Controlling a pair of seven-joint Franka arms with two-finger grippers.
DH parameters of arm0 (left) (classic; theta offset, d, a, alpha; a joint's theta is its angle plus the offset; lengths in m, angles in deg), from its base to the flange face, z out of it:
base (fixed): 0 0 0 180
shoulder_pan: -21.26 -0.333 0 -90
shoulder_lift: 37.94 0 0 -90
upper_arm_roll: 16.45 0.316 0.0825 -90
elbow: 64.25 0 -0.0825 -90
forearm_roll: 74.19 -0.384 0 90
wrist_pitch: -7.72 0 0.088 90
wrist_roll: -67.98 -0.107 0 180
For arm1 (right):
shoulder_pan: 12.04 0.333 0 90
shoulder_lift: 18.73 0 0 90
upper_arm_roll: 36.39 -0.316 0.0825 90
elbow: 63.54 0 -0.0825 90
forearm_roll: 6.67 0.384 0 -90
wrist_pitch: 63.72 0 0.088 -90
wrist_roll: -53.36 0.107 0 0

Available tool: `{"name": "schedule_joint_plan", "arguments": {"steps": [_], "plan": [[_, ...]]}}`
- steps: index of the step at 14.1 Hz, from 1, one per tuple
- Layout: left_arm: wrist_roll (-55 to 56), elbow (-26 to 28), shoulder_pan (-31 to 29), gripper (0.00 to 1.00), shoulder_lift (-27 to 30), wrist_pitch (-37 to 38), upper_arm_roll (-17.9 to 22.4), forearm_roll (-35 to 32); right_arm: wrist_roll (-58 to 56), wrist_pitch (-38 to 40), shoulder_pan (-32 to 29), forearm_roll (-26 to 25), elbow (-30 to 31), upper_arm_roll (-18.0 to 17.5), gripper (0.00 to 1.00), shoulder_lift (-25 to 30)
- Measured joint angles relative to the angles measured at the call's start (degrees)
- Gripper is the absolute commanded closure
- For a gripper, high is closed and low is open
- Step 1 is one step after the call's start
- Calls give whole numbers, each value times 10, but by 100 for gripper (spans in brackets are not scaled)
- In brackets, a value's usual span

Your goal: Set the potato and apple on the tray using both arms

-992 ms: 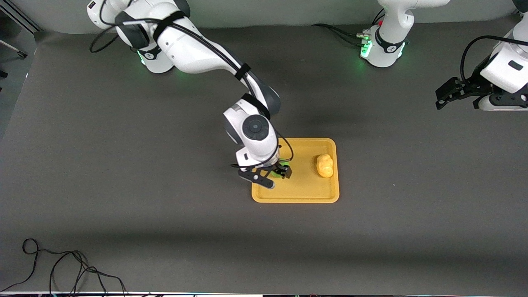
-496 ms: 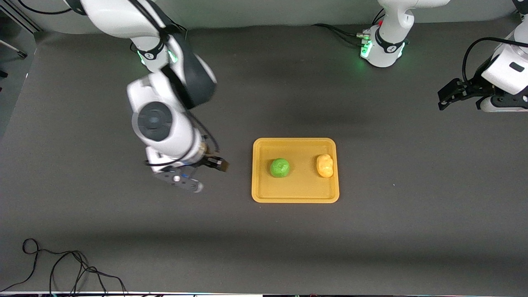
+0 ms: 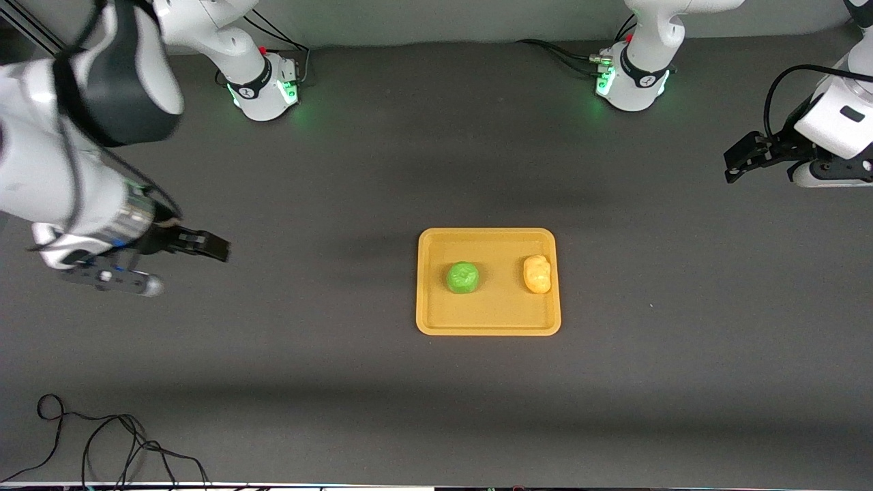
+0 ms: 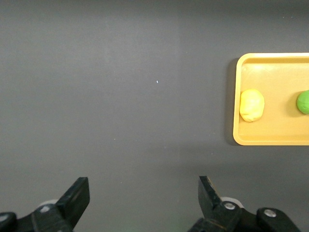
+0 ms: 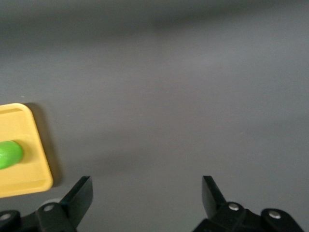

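Note:
The orange-yellow tray [image 3: 488, 320] lies mid-table. On it sit the green apple [image 3: 462, 277], toward the right arm's end, and the yellow potato [image 3: 537, 273], toward the left arm's end. The tray [image 4: 251, 137], potato [image 4: 252, 105] and apple [image 4: 303, 102] show in the left wrist view; the tray [image 5: 29, 181] and apple [image 5: 9, 154] show in the right wrist view. My right gripper [image 3: 204, 247] is open and empty, up over bare table at the right arm's end. My left gripper [image 3: 740, 158] is open and empty, over bare table at the left arm's end.
Grey tabletop all round the tray. The two green-lit arm bases [image 3: 262, 85] [image 3: 631, 78] stand along the edge farthest from the front camera. A black cable [image 3: 102, 443] lies coiled at the near corner at the right arm's end.
My right gripper drew back and up toward the right arm's end. The left arm has barely moved.

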Motion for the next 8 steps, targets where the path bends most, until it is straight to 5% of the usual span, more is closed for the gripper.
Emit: {"name": "schedule_joint_plan", "arguments": {"steps": [3, 8], "plan": [[0, 1, 0, 0, -1, 0, 0, 0, -25, 0, -57, 0, 10, -16, 0, 19], [0, 1, 0, 0, -7, -1, 0, 0, -25, 2, -236, -60, 12, -215, 0, 48]]}}
